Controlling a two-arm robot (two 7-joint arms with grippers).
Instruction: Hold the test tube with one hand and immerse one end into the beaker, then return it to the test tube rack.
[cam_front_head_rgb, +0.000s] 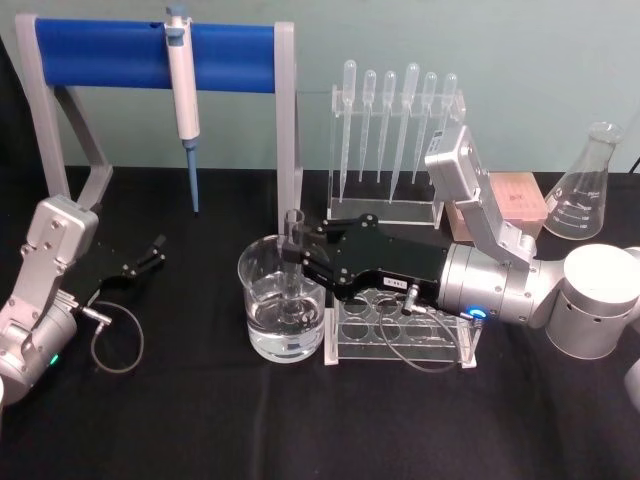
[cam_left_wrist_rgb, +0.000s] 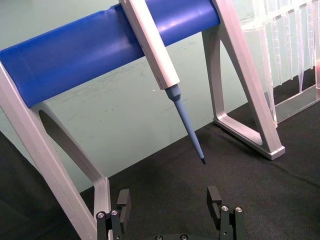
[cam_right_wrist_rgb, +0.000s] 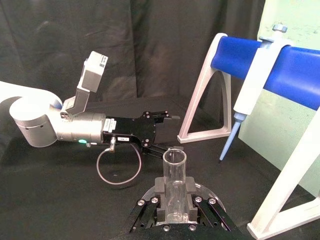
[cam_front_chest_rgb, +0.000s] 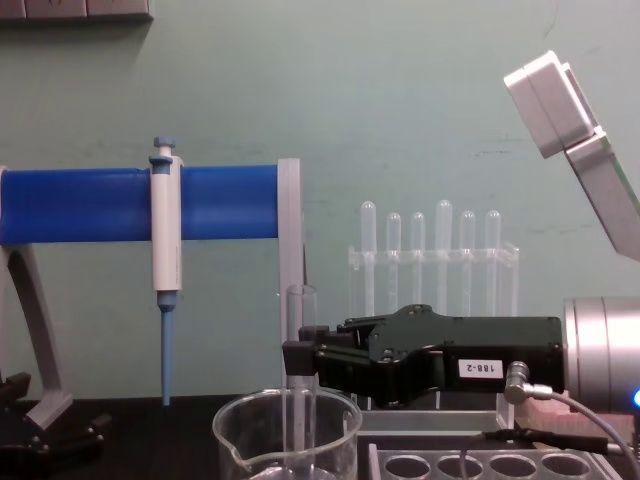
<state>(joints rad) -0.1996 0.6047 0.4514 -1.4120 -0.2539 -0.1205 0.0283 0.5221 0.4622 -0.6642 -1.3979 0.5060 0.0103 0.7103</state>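
The right gripper (cam_front_head_rgb: 297, 262) is black with flat jaws, small screws and a white "188-2" label, on a silver cylindrical wrist with a blue light, a looped grey cable and a pale boxy camera mount. The left gripper (cam_front_head_rgb: 157, 247) is black on the same silver wrist.

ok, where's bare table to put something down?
Free: the black cloth in front of the beaker and tube rack, and the stretch between the left claw and the beaker. Crowded: centre-right, where the right claw holds the test tube in the beaker, with the pipette stand and flask behind.
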